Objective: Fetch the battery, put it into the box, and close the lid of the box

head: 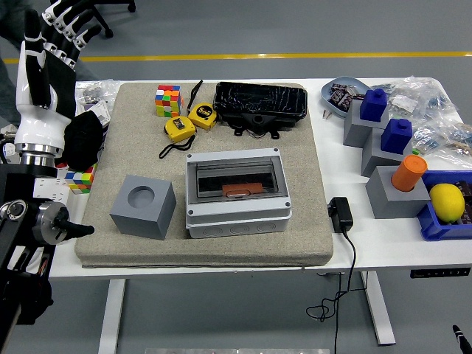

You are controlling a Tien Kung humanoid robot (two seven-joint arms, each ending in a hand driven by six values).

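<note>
The left hand [50,55] is raised at the picture's upper left, fingers spread wide, holding nothing. Well to its lower right on the mat [295,236] sits the box [236,192], lid [236,177] apparently down over an orange object [237,192], likely the battery, so the task looks finished. The lid's latch is unclear; only the right hand's fingertips are in view.

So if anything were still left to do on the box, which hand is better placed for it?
The left hand: it is the only one mostly in view, raised at the table's left edge with fingers spread, empty. The box lies mid-mat, its lid looking closed. Only the right hand's fingertips are visible.
</note>
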